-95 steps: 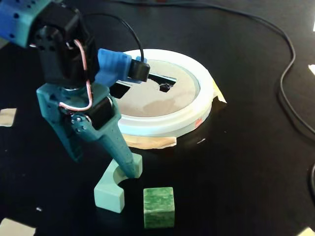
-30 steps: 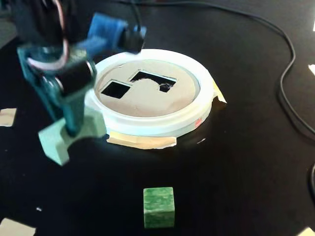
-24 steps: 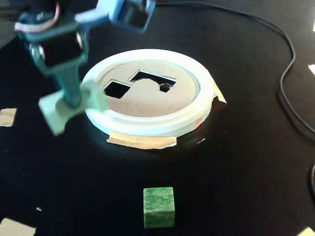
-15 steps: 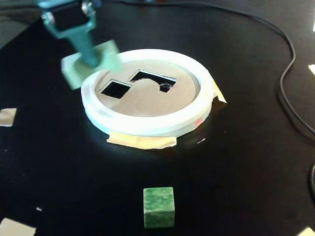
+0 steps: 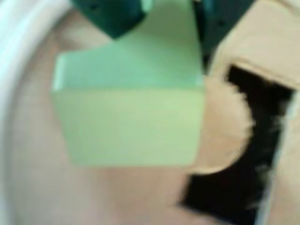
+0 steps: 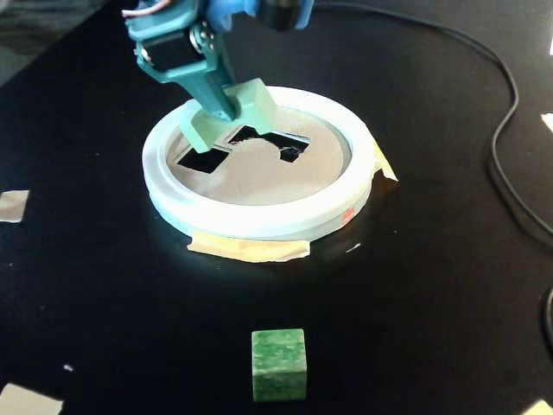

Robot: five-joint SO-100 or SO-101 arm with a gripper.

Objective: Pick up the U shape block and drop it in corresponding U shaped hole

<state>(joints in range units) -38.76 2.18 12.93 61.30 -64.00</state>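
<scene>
My gripper [image 6: 226, 108] is shut on the pale mint-green U shape block [image 6: 233, 115] and holds it in the air over the far left part of the tan disc [image 6: 259, 186]. In the wrist view the block [image 5: 129, 119] fills the middle, with my dark teal fingers [image 5: 110, 16] clamped on it from above. The U shaped hole [image 5: 243, 154] lies just right of the block there, its rounded tab bulging in. In the fixed view the U shaped hole [image 6: 281, 143] sits just right of the held block, partly covered by it.
A smaller square cutout [image 6: 200, 158] lies in the disc, left of the U hole. A white ring rim [image 6: 259, 220] surrounds the disc. A darker marbled green cube [image 6: 278, 364] stands on the black table near the front. A black cable [image 6: 510, 130] runs along the right side.
My gripper has lifted the block off the table at the front left, carried it up and to the right, and now holds it over the disc beside the U hole.
</scene>
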